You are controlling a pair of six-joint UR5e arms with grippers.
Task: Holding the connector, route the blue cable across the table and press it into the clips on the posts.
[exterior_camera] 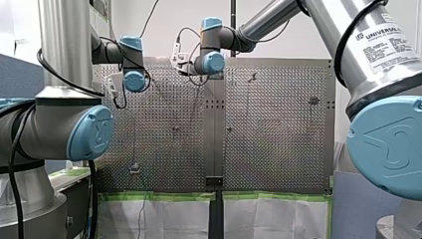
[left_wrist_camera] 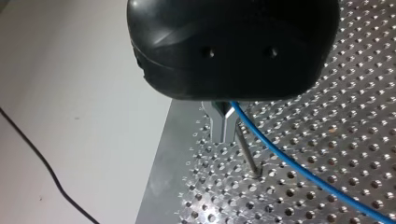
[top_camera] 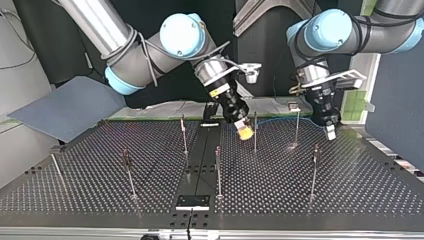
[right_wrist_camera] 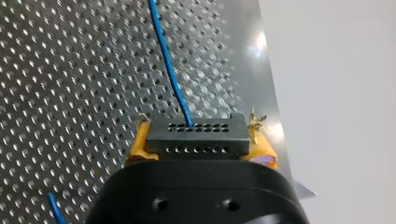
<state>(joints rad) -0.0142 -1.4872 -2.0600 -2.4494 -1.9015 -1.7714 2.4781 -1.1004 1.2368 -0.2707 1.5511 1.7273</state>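
- The right tool is found pinched by its yellow pads on the black connector.
- The blue cable is seen leaving the connector over the counter.
- The left tool is pressed together on the blue cable beside a post.

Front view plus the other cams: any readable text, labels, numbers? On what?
"UNIVERSAL", with a logo beside it: white label on my right arm, front view. Fine print under it: too blurred to read.
Yellow sticker at my right arm's wrist, top view: too small to read.
Wrist views: none.
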